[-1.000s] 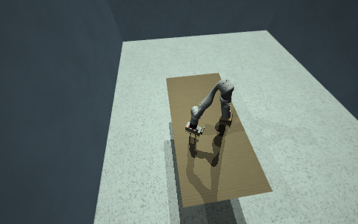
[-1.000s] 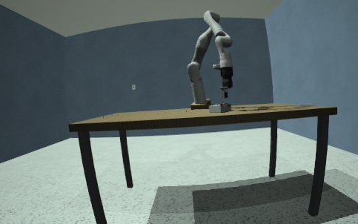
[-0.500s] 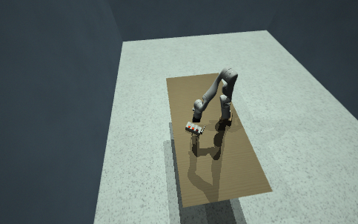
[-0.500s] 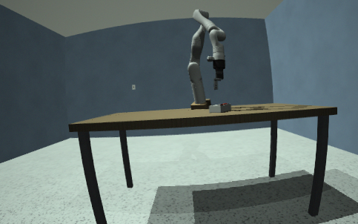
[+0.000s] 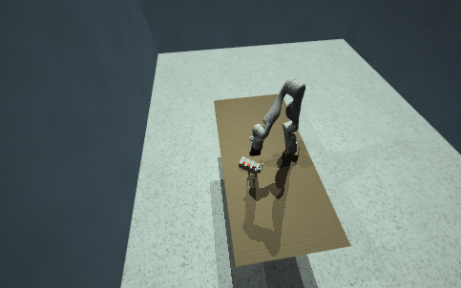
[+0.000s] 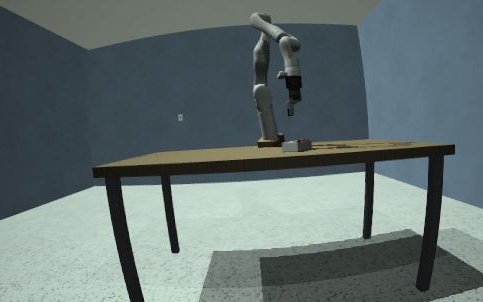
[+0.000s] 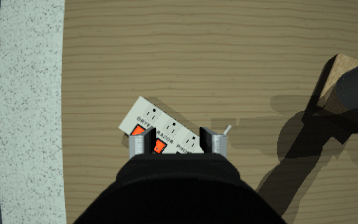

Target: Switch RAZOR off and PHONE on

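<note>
The white power strip point(image 7: 161, 127) lies flat on the wooden table, the right way up, and shows three sockets labelled DRYER, RAZOR and PHONE. The DRYER switch point(image 7: 138, 131) and the RAZOR switch point(image 7: 159, 146) glow orange. The PHONE switch is hidden behind my gripper body. My gripper point(image 7: 177, 136) is open and empty, pointing down, well above the strip. The exterior view shows the gripper point(image 6: 290, 111) high over the strip point(image 6: 297, 145). The top view shows the gripper point(image 5: 254, 152) just behind the strip point(image 5: 251, 165).
The arm's wooden base block point(image 6: 270, 142) stands well off to the strip's right and shows at the right of the wrist view point(image 7: 345, 90). The table's edge point(image 7: 63, 110) runs close on the strip's left, with speckled floor beyond.
</note>
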